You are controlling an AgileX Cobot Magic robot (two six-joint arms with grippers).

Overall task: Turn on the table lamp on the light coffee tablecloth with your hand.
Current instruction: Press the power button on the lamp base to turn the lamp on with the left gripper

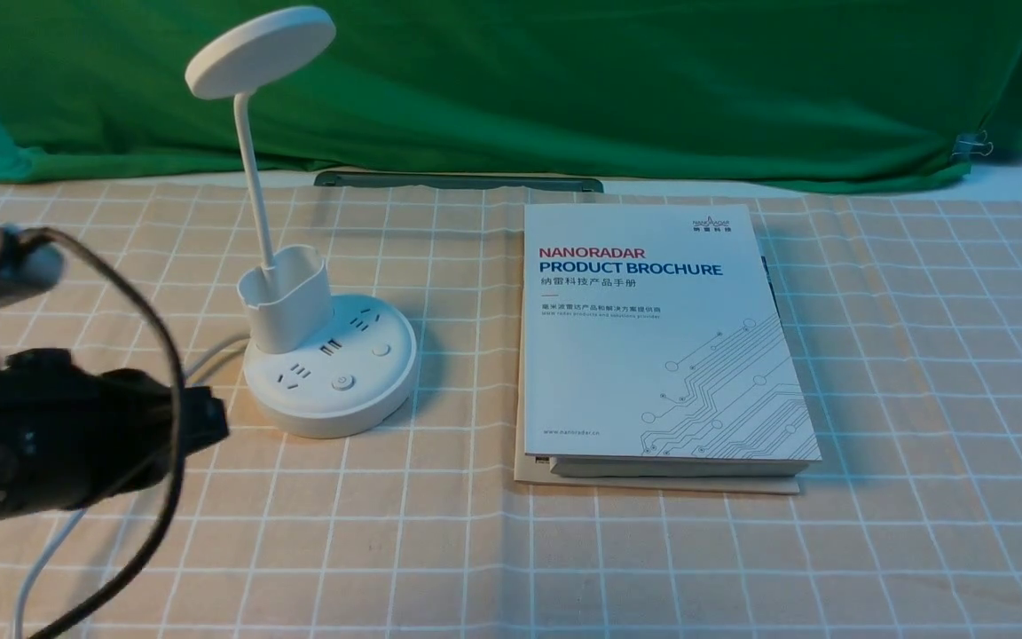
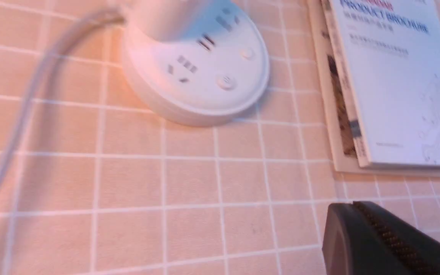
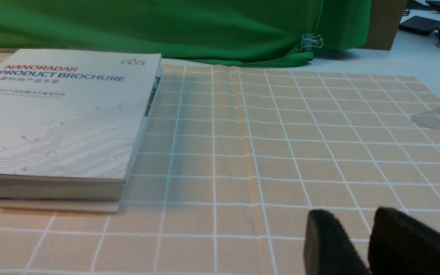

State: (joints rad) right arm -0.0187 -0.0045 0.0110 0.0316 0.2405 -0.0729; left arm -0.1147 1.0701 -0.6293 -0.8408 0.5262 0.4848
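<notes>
The white table lamp stands on the light coffee tablecloth (image 1: 919, 355), left of centre. It has a disc head (image 1: 260, 49), a thin neck, a pen cup (image 1: 287, 302) and a round socket base (image 1: 329, 377) with a power button (image 1: 342, 383). The head looks unlit. My left gripper (image 1: 209, 422) hovers low just left of the base, apart from it. In the left wrist view its fingers (image 2: 351, 206) are pressed together and empty, with the base (image 2: 201, 65) and button (image 2: 225, 82) ahead. My right gripper (image 3: 351, 219) shows only in the right wrist view, with a narrow gap between the jaws and nothing in it, low over the cloth.
A white product brochure (image 1: 653, 337) lies right of the lamp on a thin tan booklet. The lamp's white cord (image 1: 209, 355) runs left and forward under my left arm. A green backdrop cloth (image 1: 564, 80) hangs behind, with a dark flat bar (image 1: 458, 180) at its foot.
</notes>
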